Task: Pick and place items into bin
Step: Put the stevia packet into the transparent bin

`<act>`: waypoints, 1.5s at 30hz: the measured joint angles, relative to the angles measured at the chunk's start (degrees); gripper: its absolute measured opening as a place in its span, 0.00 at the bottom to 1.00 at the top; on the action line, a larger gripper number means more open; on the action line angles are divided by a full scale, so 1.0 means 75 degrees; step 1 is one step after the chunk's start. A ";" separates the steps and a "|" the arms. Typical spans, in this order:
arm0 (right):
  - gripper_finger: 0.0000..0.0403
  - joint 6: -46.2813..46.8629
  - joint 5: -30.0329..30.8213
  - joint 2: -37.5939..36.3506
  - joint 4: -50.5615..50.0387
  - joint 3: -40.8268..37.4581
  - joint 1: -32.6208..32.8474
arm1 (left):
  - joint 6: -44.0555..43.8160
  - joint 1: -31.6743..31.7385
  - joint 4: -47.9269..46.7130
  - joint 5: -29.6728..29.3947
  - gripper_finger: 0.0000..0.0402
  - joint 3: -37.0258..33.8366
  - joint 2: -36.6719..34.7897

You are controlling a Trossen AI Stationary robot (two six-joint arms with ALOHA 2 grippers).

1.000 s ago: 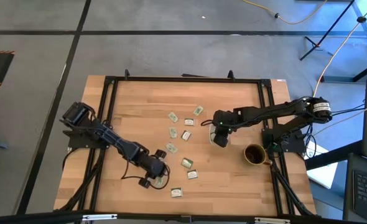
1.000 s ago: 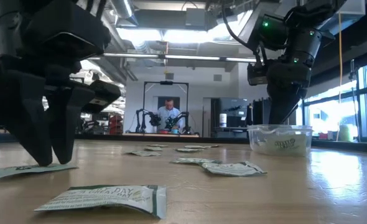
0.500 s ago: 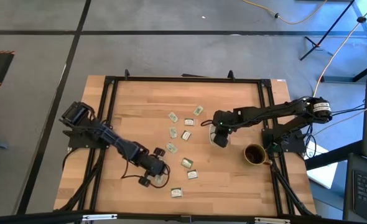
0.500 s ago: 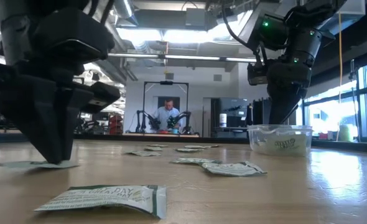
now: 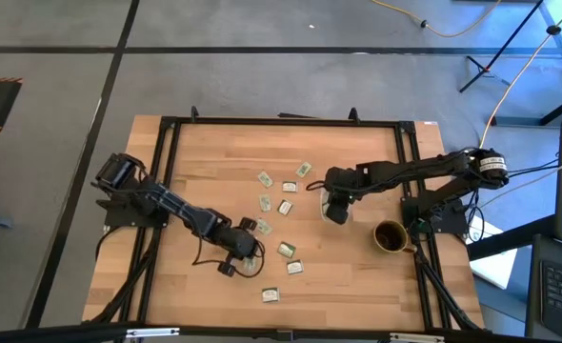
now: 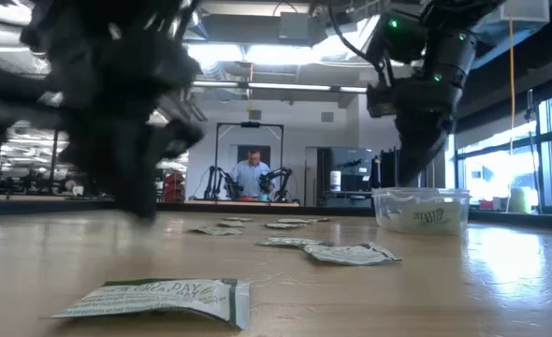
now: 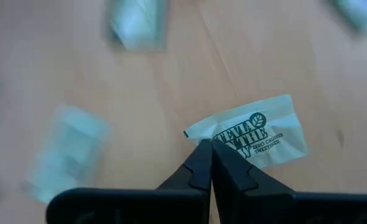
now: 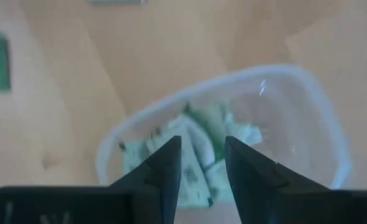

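Left gripper point(image 7: 211, 149) is being held closed on corner of one packet point(image 7: 258, 132), printed face visible, above wooden table point(image 5: 205, 162) near front centre. Remaining packets point(image 5: 286, 207) are being seen scattered flat across table middle; one more point(image 6: 164, 298) is lying nearest low camera. Right gripper point(image 8: 202, 158) is being held directly over clear bin point(image 8: 320, 124), fingers parted, nothing gripped. Bin is being seen already containing several packets. Dark mug point(image 5: 390, 236) is standing near bin, toward table's right edge.
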 joint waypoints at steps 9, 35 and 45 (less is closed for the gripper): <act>0.31 -0.0746 0.0513 -0.0003 0.0997 0.0675 0.0081 | 0.0953 0.0489 0.0855 -0.3161 0.01 0.0041 -0.0717; 0.65 -0.2186 0.0518 0.0012 0.4492 0.0675 0.0562 | 0.5905 0.1546 0.4628 -0.6399 0.01 0.0067 -0.0635; 0.63 -0.1402 0.1260 0.0012 0.4750 0.0672 0.0563 | 0.6255 0.1514 0.5805 -0.6429 0.01 0.0076 -0.0641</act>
